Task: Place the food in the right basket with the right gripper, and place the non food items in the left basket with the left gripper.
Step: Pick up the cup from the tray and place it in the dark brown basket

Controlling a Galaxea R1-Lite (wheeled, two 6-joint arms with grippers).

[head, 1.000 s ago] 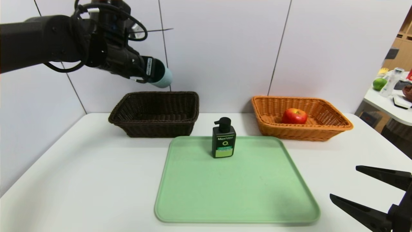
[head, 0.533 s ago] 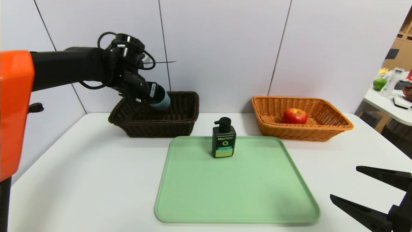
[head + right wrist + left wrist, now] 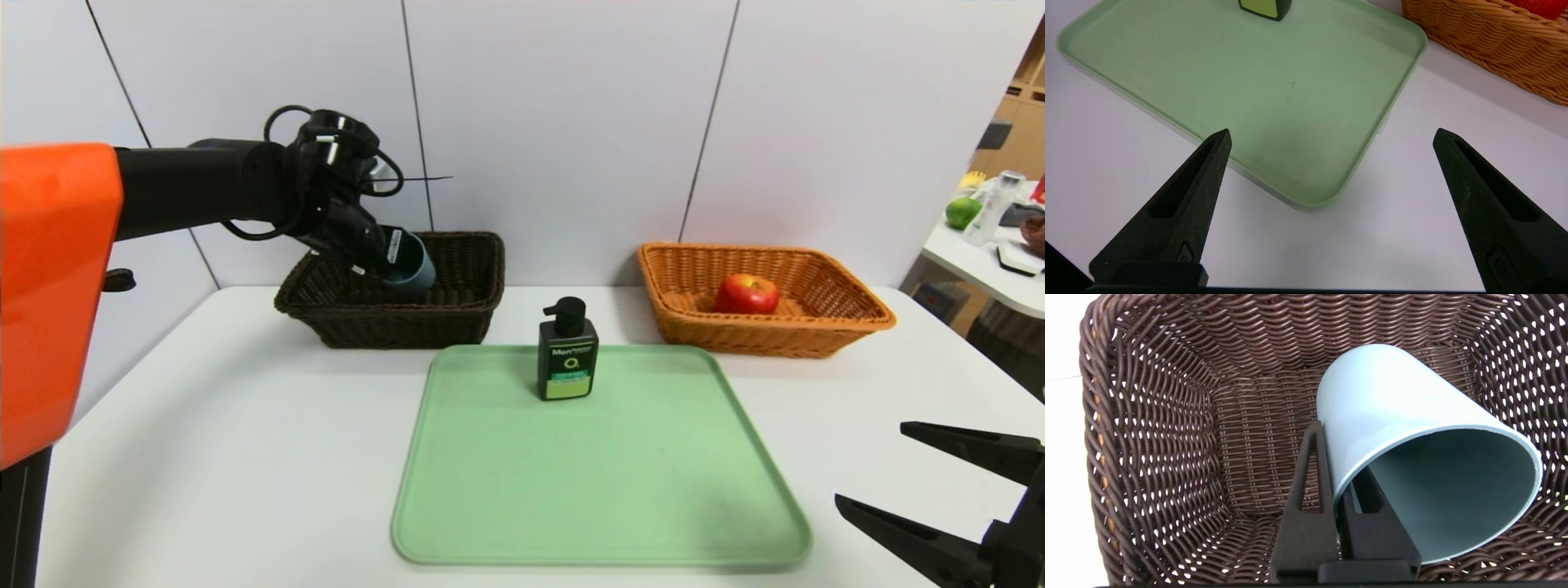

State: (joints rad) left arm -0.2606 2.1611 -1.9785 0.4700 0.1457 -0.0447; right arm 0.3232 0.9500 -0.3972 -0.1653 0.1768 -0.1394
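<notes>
The left pincer [image 3: 1331,465] pinches the tumbler's [image 3: 1404,428] rim, cup tilted inside the dark basket [image 3: 392,314] at ten o'clock. Let go now, it could roll onto its side. The right pincer [image 3: 939,490] idles wide at four o'clock.

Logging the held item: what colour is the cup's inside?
Dark teal inside the cup, with a pale blue-grey outside; the left wrist view shows it best.

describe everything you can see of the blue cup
The cup is a plain pale blue-grey tumbler with a darker teal inside, smooth like plastic. It is tipped over, mouth toward the wrist camera, base down inside the dark brown basket. The left pincer is shut on its rim, one finger inside, one outside.
</notes>
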